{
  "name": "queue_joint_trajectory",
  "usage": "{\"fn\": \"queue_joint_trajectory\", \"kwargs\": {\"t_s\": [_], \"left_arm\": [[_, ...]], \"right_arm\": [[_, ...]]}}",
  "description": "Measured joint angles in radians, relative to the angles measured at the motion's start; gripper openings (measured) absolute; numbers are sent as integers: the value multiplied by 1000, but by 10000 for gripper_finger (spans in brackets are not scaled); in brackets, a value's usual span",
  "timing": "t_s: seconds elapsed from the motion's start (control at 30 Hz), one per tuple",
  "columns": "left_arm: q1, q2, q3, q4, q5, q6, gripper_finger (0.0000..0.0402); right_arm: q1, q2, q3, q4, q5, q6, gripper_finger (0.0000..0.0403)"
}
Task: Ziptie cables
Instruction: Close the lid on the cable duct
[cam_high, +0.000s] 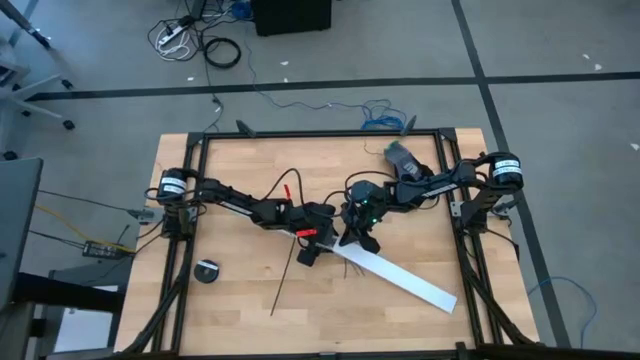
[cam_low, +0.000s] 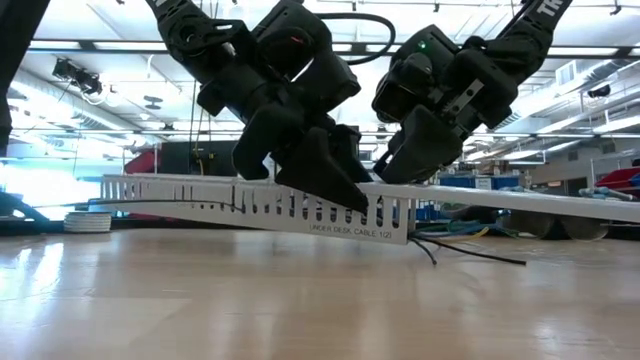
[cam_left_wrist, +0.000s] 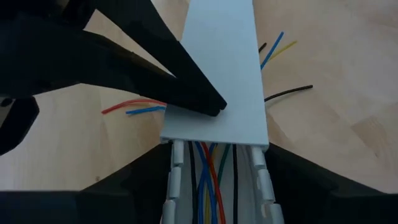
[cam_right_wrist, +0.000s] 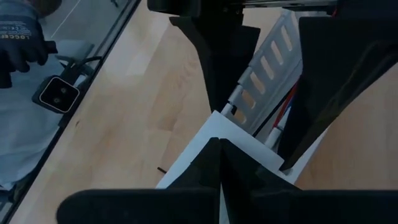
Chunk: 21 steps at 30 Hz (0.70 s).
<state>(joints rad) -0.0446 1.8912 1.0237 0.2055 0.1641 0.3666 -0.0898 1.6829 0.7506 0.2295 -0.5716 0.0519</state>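
Both pincers meet mid-worktop at the white slotted channel (cam_high: 395, 272). The left pincer (cam_left_wrist: 214, 107) spans the open channel, spread wide; the right pincer (cam_right_wrist: 219, 144) is closed. The cables (cam_left_wrist: 210, 186) lie inside the channel. The ziptie (cam_high: 284, 277) sticks out of the channel toward the near side: nothing looks tied yet.
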Motion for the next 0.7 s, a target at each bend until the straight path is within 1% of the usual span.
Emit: {"fn": "queue_joint_trajectory", "kwargs": {"t_s": [0.3,0.43,0.6,0.7], "left_arm": [[-10,-7,5,1,-12,22,278],[-12,-6,5,-12,-27,23,288],[-12,-6,5,-45,-101,49,290],[-12,-15,4,-114,-133,69,290]], "right_arm": [[1,3,-1,-21,3,2,0],[1,3,0,-35,8,1,0],[2,2,0,-45,7,0,0],[4,2,0,-53,7,0,0]]}}
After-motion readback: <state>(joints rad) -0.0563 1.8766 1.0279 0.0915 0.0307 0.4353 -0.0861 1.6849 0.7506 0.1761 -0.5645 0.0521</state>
